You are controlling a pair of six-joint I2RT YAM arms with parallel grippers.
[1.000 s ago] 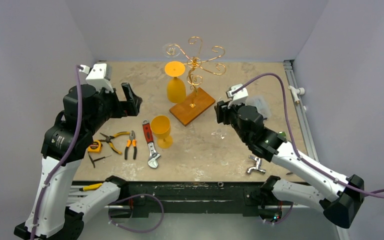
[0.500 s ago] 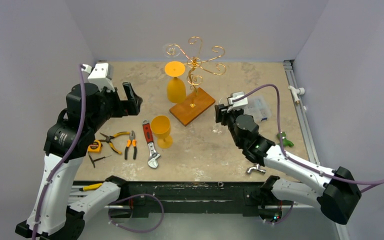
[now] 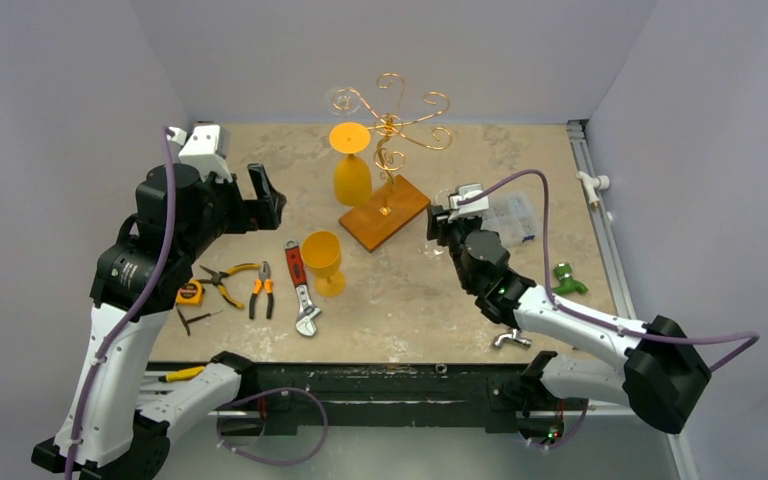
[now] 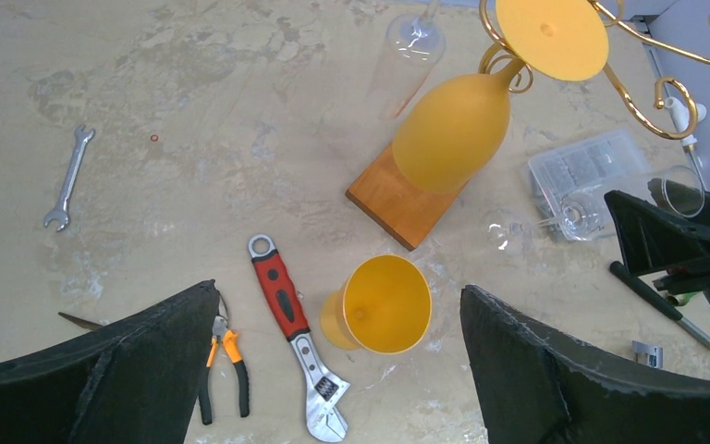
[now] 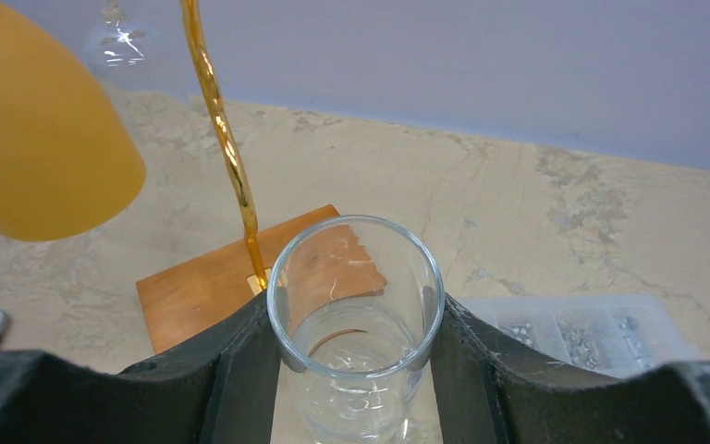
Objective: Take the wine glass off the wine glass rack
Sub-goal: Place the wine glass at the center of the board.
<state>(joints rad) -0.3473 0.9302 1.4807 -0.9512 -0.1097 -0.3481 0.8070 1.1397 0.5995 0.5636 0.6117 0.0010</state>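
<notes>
Pale lilac walls are closing in the marbled beige worktop [image 3: 520,160] on three sides. The wine glass rack [image 3: 384,214] is standing just ahead and left of the right claw [image 3: 442,224], its golden stem rising from the wooden base. That claw is clamping the bowl of a clear wine glass [image 5: 356,305]. The glass is standing upright in the grip, with the rim facing up and the stem and foot pointing down below the fingertips, apart from the wire arms. It is looking free of the rack, and the right arm is carrying it, so the coming move is probably setting the foot down onto bare worktop beneath the claw. The left claw [image 3: 265,198], jaws wide apart and gripping nothing, is hovering left of the rack. A yellow wine glass [image 3: 352,178] is hanging upside down ahead and right of it.
</notes>
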